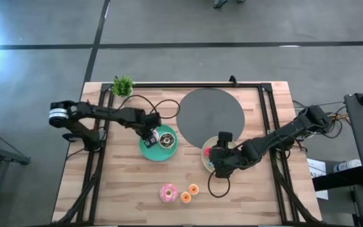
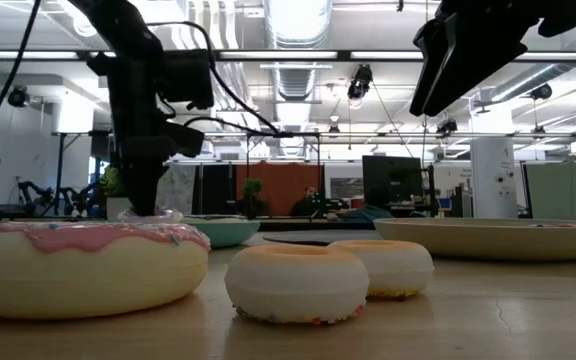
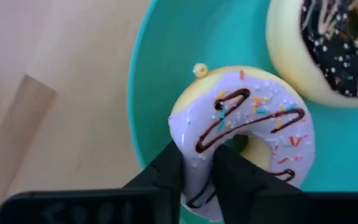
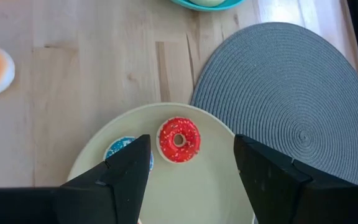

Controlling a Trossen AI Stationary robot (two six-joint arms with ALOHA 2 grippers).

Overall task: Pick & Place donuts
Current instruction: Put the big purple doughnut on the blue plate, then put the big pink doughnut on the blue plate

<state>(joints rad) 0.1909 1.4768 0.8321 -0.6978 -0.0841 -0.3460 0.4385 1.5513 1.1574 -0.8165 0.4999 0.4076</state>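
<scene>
My left gripper (image 3: 197, 177) is shut on the lilac-iced sprinkled donut (image 3: 253, 118) over the teal plate (image 3: 160, 68). A chocolate-iced donut (image 3: 328, 50) lies flat on the same plate. In the high view this gripper (image 1: 149, 133) is at the teal plate's left side (image 1: 150, 151). My right gripper (image 4: 191, 149) hangs open above the pale-yellow plate (image 4: 185, 193), which holds a tiny red donut (image 4: 179, 139) and a blue-iced one (image 4: 122, 148), half hidden by a finger. A pink-iced donut (image 1: 168, 192) and two small orange ones (image 1: 186, 197) (image 1: 193, 188) lie on the table near its near edge. My left gripper pinches the lilac donut's ring (image 3: 197, 163) between its two fingers: one finger (image 3: 169, 174) is on the outer edge, the other (image 3: 232, 177) on the hole's side. It comes from above. Whether the donut rests on the teal plate or is lifted, I cannot tell.
A large round grey mat (image 1: 210, 116) lies at the table's far middle, touching both plates' area. A small green plant (image 1: 123, 85) stands at the far left corner. Dark rails (image 1: 270, 120) run along the table's sides. Bare wood lies between the plates and the near donuts.
</scene>
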